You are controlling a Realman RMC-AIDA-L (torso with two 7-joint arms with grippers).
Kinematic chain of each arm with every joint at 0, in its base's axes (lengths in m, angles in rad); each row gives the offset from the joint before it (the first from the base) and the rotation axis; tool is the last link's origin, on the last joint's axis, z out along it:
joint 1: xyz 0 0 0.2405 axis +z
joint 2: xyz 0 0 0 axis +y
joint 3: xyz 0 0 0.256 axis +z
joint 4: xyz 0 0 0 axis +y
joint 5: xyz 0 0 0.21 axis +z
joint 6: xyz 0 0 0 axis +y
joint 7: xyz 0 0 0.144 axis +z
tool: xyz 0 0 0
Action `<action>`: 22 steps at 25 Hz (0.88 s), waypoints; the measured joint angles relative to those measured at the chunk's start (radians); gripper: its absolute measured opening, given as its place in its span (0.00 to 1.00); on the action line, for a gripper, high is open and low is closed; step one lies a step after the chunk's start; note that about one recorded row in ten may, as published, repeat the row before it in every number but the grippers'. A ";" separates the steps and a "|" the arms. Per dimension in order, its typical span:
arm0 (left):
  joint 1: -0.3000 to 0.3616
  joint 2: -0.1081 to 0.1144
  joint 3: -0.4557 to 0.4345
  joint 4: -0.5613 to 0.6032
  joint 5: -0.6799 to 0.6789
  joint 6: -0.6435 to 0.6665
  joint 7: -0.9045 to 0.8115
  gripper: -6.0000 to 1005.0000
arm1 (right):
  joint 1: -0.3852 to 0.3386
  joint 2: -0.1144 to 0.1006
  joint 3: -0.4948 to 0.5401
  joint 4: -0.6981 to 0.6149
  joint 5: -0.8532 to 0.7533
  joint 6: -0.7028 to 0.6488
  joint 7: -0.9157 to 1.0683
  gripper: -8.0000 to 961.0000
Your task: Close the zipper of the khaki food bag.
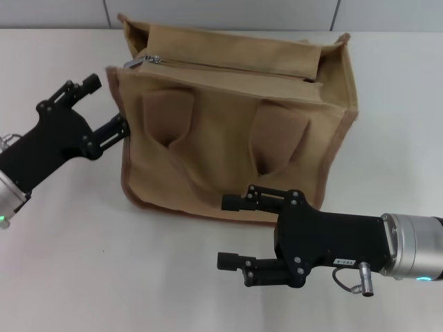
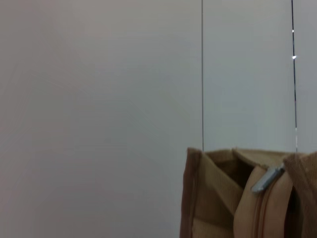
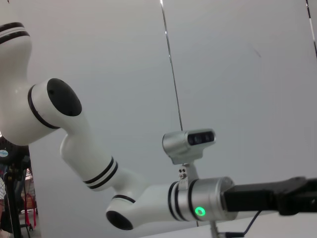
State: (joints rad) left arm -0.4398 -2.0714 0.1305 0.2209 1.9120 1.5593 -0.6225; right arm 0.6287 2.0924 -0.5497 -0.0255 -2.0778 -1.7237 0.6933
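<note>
The khaki food bag (image 1: 228,131) stands upright in the middle of the white table. The zipper (image 1: 235,68) runs across its top panel, and its silver pull tab (image 1: 143,61) lies at the bag's left end. The left wrist view shows that end of the bag (image 2: 213,198) with the pull tab (image 2: 267,179). My left gripper (image 1: 107,105) is open beside the bag's left side, below the pull tab, with its lower finger (image 1: 116,128) at the bag's edge. My right gripper (image 1: 230,232) is open and empty in front of the bag, low over the table.
The white table (image 1: 104,263) has bare surface in front and to both sides of the bag. A grey panelled wall (image 1: 221,14) runs behind it. The right wrist view shows my left arm (image 3: 148,198) and the wall.
</note>
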 joint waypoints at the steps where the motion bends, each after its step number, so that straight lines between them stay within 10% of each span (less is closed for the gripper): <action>1: -0.006 0.000 -0.001 -0.003 -0.007 0.001 0.000 0.75 | -0.001 0.000 0.000 0.000 0.000 0.001 0.000 0.81; 22: -0.001 -0.005 -0.003 -0.120 -0.173 0.098 0.095 0.73 | -0.016 0.000 0.015 0.001 -0.001 0.022 0.000 0.81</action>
State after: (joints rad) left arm -0.4412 -2.0768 0.1270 0.1012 1.7393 1.6572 -0.5277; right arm 0.6130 2.0924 -0.5351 -0.0244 -2.0786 -1.7018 0.6933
